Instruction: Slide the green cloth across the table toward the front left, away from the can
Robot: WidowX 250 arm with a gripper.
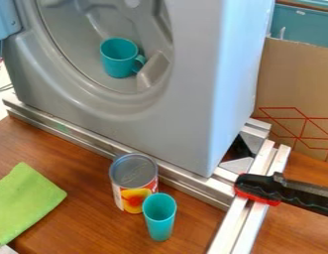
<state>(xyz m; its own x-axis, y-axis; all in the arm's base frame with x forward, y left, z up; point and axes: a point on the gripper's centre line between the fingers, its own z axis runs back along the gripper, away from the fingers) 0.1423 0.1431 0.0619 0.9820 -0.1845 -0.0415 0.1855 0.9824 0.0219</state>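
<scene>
A teal mug (pixel 120 58) stands inside the round hollow of a grey appliance-like housing (pixel 186 114), its handle toward the right. In front of the housing, a can (pixel 133 181) with a fruit label stands upright on the wooden table (pixel 80 218). A tall teal cup (pixel 159 217), upright and open at the top, is close to the can's front right. On the left part of the table lies a bright green cloth (pixel 24 203), spread flat.
Metal rails (pixel 67 131) run along the housing's base and meet another pair at the right. A black and red clamp (pixel 279 191) crosses those right rails. A cardboard box (pixel 292 84) stands behind at the right.
</scene>
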